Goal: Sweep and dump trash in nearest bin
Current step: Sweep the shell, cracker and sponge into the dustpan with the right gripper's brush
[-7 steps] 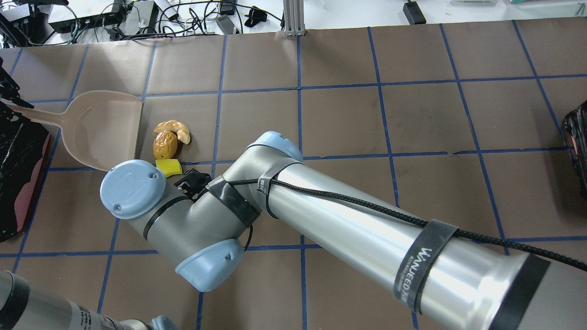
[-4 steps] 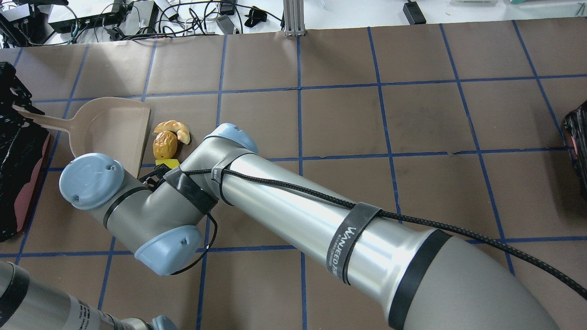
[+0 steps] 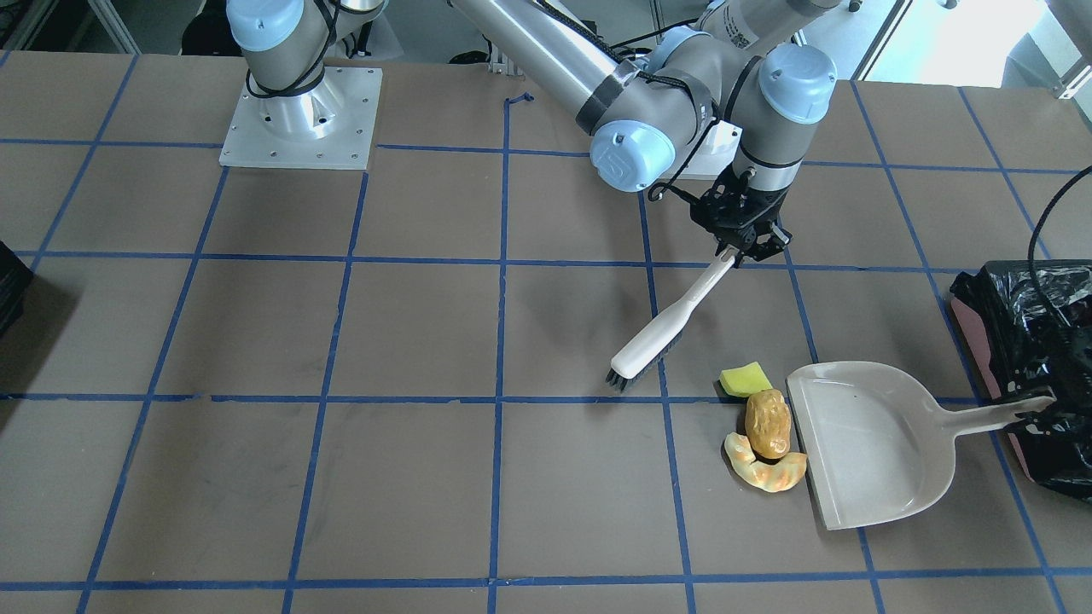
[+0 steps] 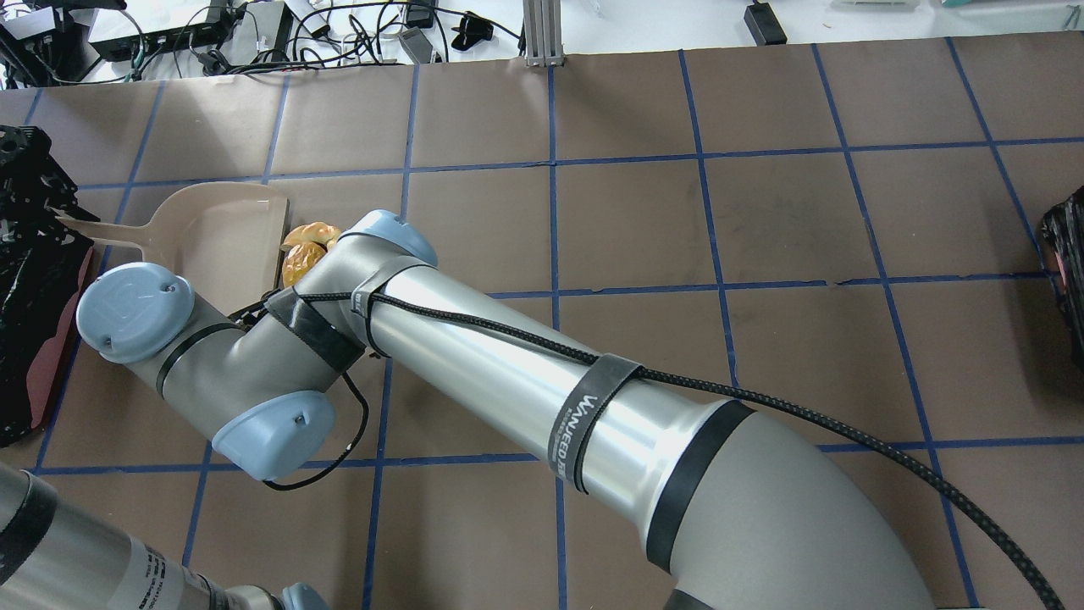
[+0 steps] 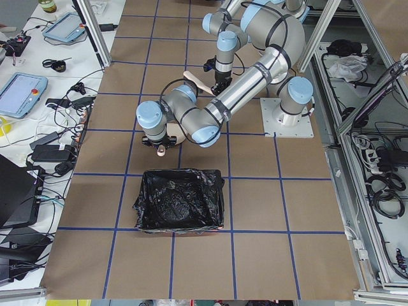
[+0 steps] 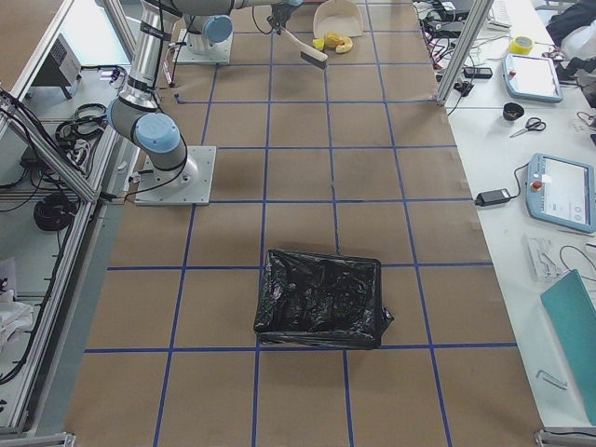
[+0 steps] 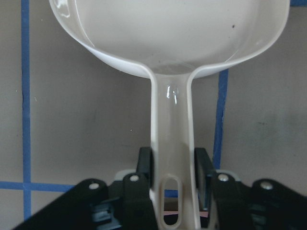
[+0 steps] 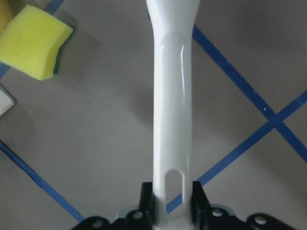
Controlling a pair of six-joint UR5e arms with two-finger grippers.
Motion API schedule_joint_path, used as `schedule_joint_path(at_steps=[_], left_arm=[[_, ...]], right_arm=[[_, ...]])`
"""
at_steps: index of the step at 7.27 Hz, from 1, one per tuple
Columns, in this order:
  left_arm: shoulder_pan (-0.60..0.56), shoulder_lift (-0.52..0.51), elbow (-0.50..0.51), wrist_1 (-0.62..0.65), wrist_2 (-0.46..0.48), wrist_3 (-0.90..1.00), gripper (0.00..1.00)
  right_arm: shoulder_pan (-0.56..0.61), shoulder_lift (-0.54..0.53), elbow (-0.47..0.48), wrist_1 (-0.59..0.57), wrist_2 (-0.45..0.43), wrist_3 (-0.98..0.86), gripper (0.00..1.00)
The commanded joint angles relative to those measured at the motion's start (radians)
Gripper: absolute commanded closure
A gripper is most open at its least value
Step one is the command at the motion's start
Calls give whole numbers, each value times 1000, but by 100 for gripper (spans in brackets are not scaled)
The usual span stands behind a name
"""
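Note:
The trash lies in a cluster: a yellow-green sponge wedge [image 3: 745, 378], a brown potato piece [image 3: 767, 424] and a tan croissant [image 3: 765, 472], right at the open lip of the white dustpan [image 3: 870, 439]. My left gripper [image 7: 172, 177] is shut on the dustpan handle, next to the black-lined bin [image 3: 1019, 333]. My right gripper [image 3: 740, 243] is shut on the white brush [image 3: 657, 333], whose bristle end is low, a short gap from the sponge [image 8: 33, 40]. In the overhead view my right arm hides the sponge; the croissant [image 4: 309, 233] shows.
A second black-lined bin [image 6: 321, 298] stands far off toward the robot's right end of the table; its edge shows in the overhead view [image 4: 1067, 271]. Cables and power bricks [image 4: 212, 34] lie beyond the table's far edge. The right arm's base plate [image 3: 299, 119] is bolted to the table.
My right arm has swung further toward the dustpan side and now covers the sponge in the overhead view. The dustpan has slid closer to the trash, its lip now beside the croissant.

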Motion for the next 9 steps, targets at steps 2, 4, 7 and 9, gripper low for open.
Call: schedule_joint_path(at_steps=[2,4,7,9], left_arm=[[-6,-32,-14,44,-3,-17,100],[-8,-35,-15,47,-1,-28,100],[-9,-35,-15,49,-1,-35,100],[-17,-30,-15,52,0,-48,100]], right_arm=[[29,122,-165,46,-1,28,100],[32,163,-222,48,4,29,100],[33,203,-282,48,24,-7,100],[32,217,-291,42,37,-23,100]])
